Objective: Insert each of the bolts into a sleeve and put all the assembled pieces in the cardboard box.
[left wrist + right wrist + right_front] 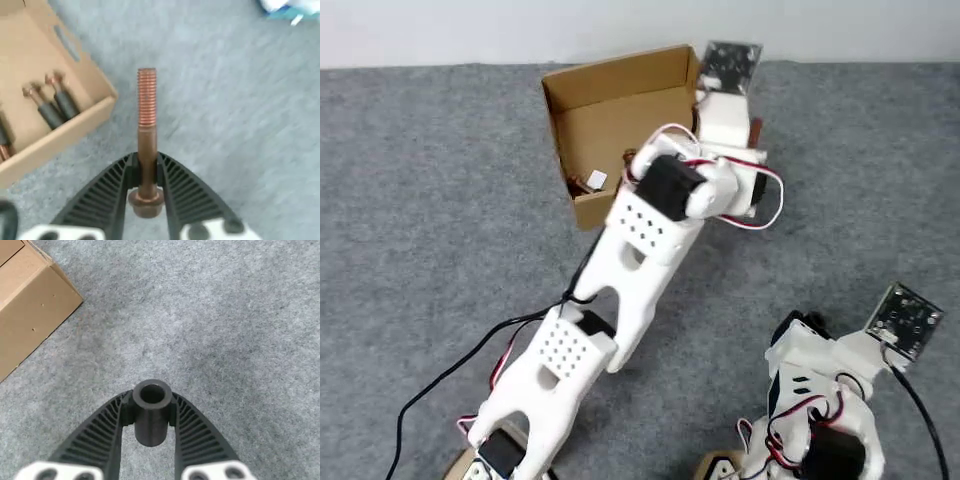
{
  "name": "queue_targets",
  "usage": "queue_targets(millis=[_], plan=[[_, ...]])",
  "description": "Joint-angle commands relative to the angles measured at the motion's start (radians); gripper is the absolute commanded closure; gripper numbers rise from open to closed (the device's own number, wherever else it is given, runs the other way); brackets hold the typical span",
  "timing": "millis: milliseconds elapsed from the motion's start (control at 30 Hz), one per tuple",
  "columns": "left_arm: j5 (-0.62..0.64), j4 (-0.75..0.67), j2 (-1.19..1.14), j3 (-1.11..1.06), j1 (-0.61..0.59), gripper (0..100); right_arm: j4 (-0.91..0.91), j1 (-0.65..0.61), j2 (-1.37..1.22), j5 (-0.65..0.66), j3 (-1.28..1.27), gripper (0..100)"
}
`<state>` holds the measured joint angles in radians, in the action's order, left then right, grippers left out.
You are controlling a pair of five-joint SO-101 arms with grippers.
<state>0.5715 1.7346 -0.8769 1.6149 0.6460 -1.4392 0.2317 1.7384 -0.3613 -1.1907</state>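
Left gripper pinches a copper bolt just right of the cardboard box; right gripper pinches a black sleeve.

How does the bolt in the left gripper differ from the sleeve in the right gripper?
The bolt is copper-brown, while the sleeve is black. The bolt is long, thin and threaded toward its free end, whereas the sleeve is short, thick and hollow, with an open bore. The bolt reaches far out of the left gripper, but the sleeve hardly clears the right gripper. Shared: each is clamped between black jaws above the grey carpet, and they are not yet joined.
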Motion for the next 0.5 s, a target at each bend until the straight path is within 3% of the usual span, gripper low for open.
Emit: queue_targets(millis=[0,167,467], plan=[[0.012,0.023,0.157,0.013,-0.006,100,0.016,0.012,-0.005,0.008,0.008,99.1],[0.012,0.025,0.333,-0.196,-0.006,100,0.016,0.012,-0.005,0.008,0.008,99.1],[0.025,0.018,0.779,-0.932,-0.026,100,0.016,0.012,-0.004,0.008,0.008,99.1]])
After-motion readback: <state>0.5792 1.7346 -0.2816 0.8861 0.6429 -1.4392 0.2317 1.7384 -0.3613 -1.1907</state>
